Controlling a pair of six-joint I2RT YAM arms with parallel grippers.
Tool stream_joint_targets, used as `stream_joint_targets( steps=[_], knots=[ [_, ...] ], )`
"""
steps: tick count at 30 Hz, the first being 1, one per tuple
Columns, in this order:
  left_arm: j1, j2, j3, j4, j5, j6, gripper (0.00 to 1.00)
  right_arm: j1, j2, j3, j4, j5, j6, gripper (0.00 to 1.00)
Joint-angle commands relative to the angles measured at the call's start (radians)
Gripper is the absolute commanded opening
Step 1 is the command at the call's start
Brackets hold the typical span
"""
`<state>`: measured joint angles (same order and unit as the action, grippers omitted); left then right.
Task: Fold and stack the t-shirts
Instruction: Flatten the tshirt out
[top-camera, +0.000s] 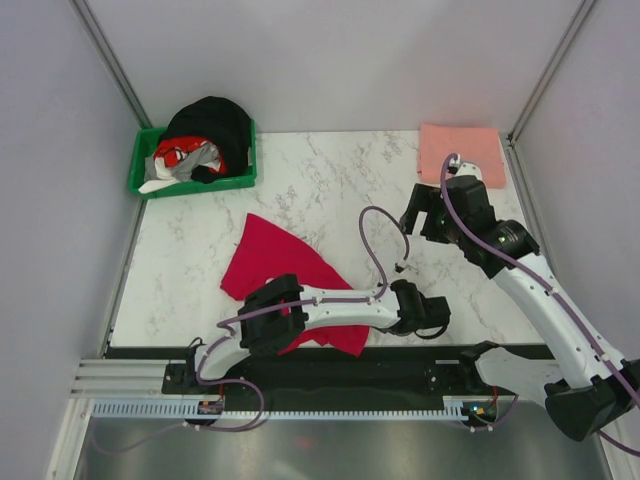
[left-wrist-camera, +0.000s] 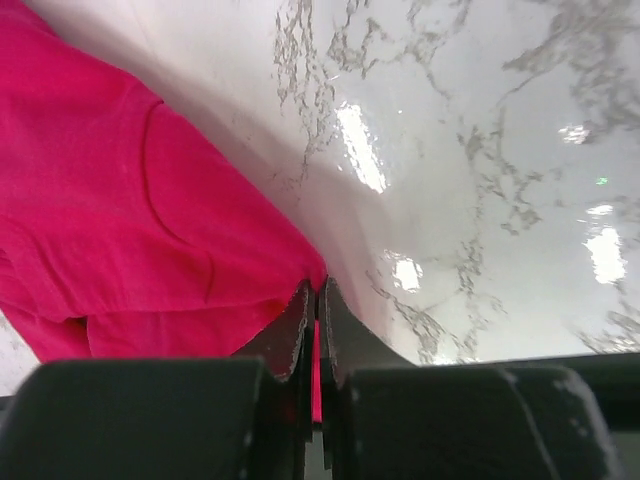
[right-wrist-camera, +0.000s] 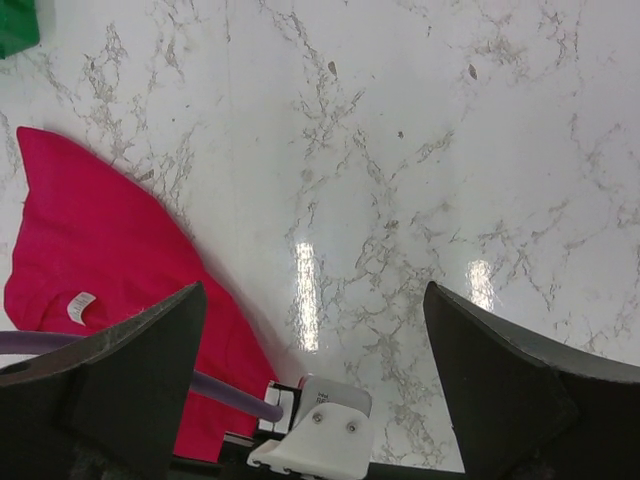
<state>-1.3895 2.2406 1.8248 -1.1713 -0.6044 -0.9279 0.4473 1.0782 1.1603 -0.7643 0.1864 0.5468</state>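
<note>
- While the left fingers (left-wrist-camera: 296, 325) are pressed together on a corner of the red t-shirt (left-wrist-camera: 110, 230) at the near edge of the bench (left-wrist-camera: 480, 150), the cloth spreads away to their left.
- Its long axis runs from that pinched corner diagonally toward the far left, so any fold probably follows that line.
- Right fingers (right-wrist-camera: 130, 370) hang wide apart over bare marble, right of the red cloth, holding nothing.
- Farthest, the pink t-shirt (top-camera: 460, 150) lies folded in the far right corner, nearer the right arm.
</note>
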Motion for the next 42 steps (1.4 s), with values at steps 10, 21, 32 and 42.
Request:
stream_joint_targets(
  steps=[10,21,32,42],
  knots=[
    [0.058,-0.321,0.07,0.025,0.052,0.077,0.02,0.008,-0.049,-0.099,-0.04,-0.096,0.051,0.98],
    [0.107,-0.51,-0.296,0.275,0.216,0.055,0.05,0.01,-0.179,-0.344,-0.003,-0.219,0.13,0.98],
    [0.237,-0.797,-0.525,0.335,0.206,0.041,0.02,0.062,-0.418,-0.758,0.046,-0.396,0.314,0.76],
    [0.425,-1.046,-0.644,0.32,0.242,0.106,0.02,0.332,-0.339,-0.847,0.161,-0.351,0.479,0.65]
  ],
)
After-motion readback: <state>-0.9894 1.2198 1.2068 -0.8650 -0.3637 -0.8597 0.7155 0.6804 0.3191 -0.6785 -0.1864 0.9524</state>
